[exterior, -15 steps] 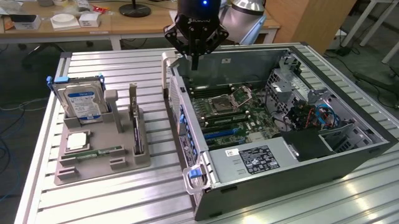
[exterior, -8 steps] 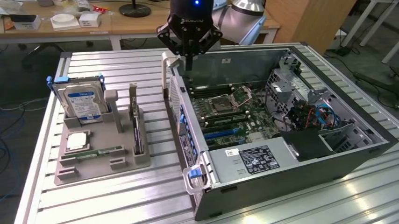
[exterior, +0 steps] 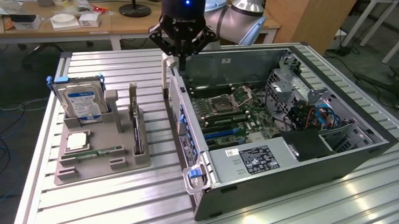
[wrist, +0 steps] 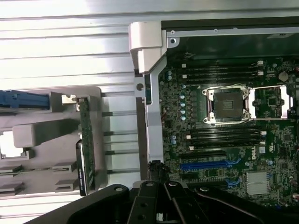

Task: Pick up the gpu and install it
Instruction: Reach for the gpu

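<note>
Where the grey holder (exterior: 93, 156) sits near the edge of the table (exterior: 112, 198) on the exterior view's left, we see the gpu (exterior: 136, 133) standing on edge in its slot. Farther back, the gripper (exterior: 179, 56) points straight down, pinched closed and empty, above the rear wall of the computer case (exterior: 299, 168).

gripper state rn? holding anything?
Gripper: closed above the PC case's rear wall, nothing visibly held; the gpu stands in the grey holder.
</note>
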Available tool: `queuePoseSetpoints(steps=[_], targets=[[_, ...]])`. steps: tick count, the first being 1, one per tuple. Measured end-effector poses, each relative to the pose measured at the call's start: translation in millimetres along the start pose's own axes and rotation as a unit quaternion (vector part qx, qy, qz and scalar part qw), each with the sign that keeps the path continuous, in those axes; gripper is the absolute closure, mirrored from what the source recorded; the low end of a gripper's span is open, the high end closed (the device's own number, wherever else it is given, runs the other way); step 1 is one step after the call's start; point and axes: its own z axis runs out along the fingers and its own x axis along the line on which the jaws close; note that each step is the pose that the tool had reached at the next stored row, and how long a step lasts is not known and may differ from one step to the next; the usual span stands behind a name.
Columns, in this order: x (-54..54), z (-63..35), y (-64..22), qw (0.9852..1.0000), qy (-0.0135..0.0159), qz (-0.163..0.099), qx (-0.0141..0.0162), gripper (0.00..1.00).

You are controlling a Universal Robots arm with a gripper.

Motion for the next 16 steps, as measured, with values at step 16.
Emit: queuePoseSetpoints(steps=[16], targets=[[23.0, -0.5, -1.7, 1.0, 0.0, 0.0, 0.0, 0.9]])
